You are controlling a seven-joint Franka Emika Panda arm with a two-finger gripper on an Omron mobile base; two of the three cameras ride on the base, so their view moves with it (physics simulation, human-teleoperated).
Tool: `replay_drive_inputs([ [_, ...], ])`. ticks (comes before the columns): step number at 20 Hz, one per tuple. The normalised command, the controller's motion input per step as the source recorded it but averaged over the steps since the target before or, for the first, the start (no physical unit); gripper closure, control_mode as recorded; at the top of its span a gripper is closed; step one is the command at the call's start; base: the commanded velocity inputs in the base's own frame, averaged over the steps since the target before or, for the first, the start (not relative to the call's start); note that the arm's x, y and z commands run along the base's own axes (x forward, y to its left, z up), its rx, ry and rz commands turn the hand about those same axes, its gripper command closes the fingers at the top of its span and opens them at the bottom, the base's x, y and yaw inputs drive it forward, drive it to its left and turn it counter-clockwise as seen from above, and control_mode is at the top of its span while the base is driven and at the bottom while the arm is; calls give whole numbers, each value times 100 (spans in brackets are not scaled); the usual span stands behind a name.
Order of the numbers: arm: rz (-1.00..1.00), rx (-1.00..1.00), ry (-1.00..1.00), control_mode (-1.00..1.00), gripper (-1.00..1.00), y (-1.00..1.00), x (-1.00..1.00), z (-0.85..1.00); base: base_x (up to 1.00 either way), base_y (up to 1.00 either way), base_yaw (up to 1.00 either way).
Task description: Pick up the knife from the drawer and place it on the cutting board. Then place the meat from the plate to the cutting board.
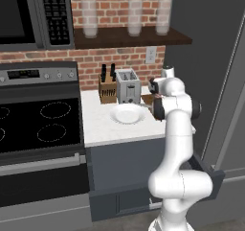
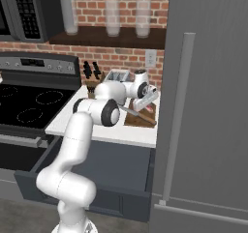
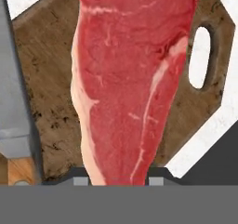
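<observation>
Your pincer [image 3: 116,180] sits narrowly spread around the near end of the meat [image 3: 130,79], a finger tip on either side; whether it grips the strip, you cannot tell. The meat stretches over the cutting board [image 3: 51,79], beside the board's hole. The knife [image 2: 138,114] lies on the board too. The white plate [image 1: 127,113] rests bare on the bench [image 1: 103,129], and the drawer [image 2: 92,183] stands open below.
</observation>
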Motion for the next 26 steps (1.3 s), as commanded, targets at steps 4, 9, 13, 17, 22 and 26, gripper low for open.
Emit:
replay_drive_inputs([
  [4, 1, 0, 0, -100, -100, -3, 3, 0, 0, 0, 0],
  [9, 0, 0, -8, -100, -100, 0, -24, 8, 0, 0, 0],
  [13, 3, -5, -25, -100, -100, 35, -97, 3, 0, 0, 0],
  [17, 6, -6, -32, -100, -100, 82, -100, -5, 0, 0, 0],
  [22, 7, -4, -29, -100, -100, 100, -100, -17, 0, 0, 0],
  [26, 6, -5, -28, -100, -100, 100, -100, -24, 0, 0, 0],
])
